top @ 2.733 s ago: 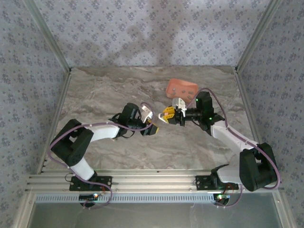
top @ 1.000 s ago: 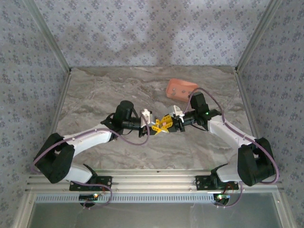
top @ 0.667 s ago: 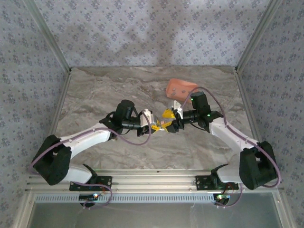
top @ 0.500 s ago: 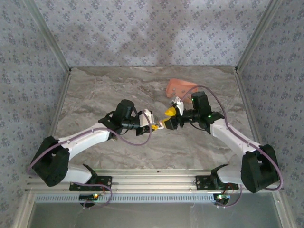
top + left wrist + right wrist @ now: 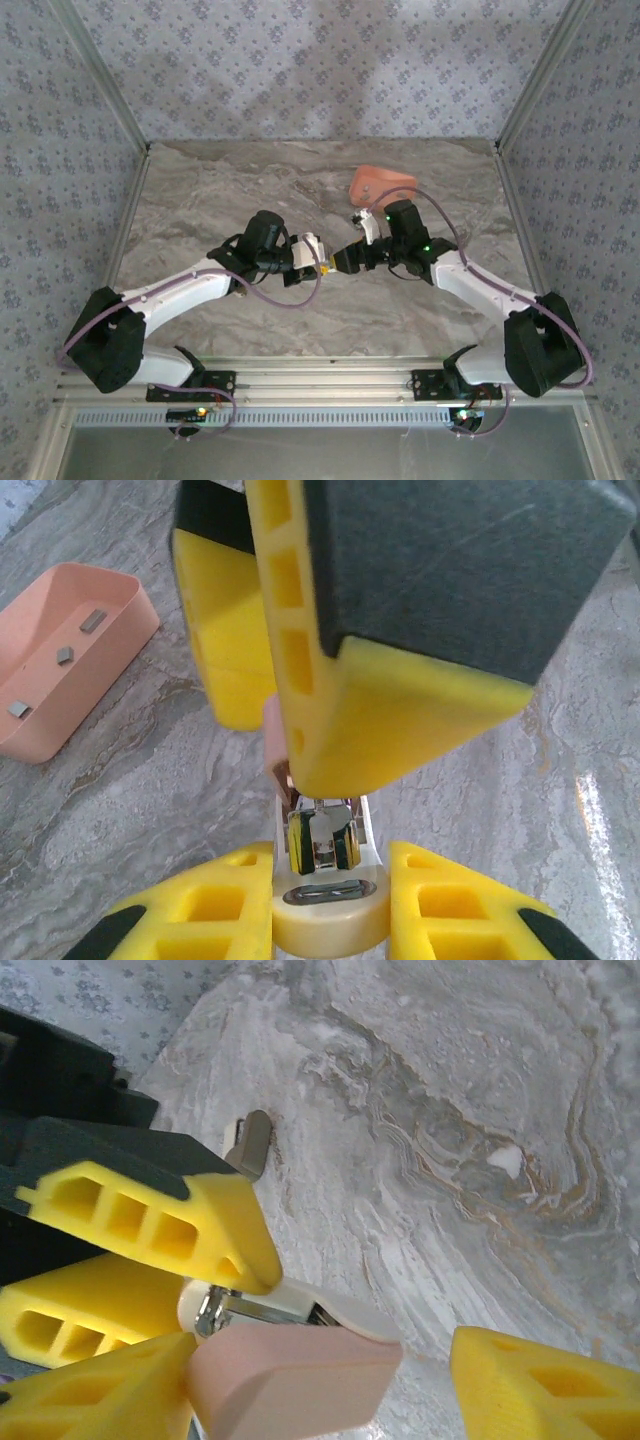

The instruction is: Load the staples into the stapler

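Near the front edge both arms reached inward and met at the middle of the marbled surface (image 5: 220, 200). The left tool (image 5: 320, 265) was pressed together on the stapler (image 5: 322, 880). Its yellow fingers (image 5: 200, 920) sat on either side of the cream-white base and pinched it, so the stapler was held up off the surface between the two tools. In the left wrist view the thin metal rail (image 5: 320, 840) showed bright just above that base, and a sliver of the pale pink top rose beyond it. Just past the stapler, nose to nose with the left tool, was the right tool (image 5: 346, 259) – spread, not gripping. In the right wrist view the pink top (image 5: 290, 1375) lay against one of its fingers, while the other finger (image 5: 540, 1385) stood well off to the side with bare surface between. The pink top and the white base stood a little apart there, with metal glinting in the gap. Farther back, beyond the right tool, the salmon-orange tray (image 5: 95, 695) rested flat on the surface – well apart from the stapler. The staples (image 5: 92, 621) lay inside it as three small grey pieces scattered over its floor, none touching another.
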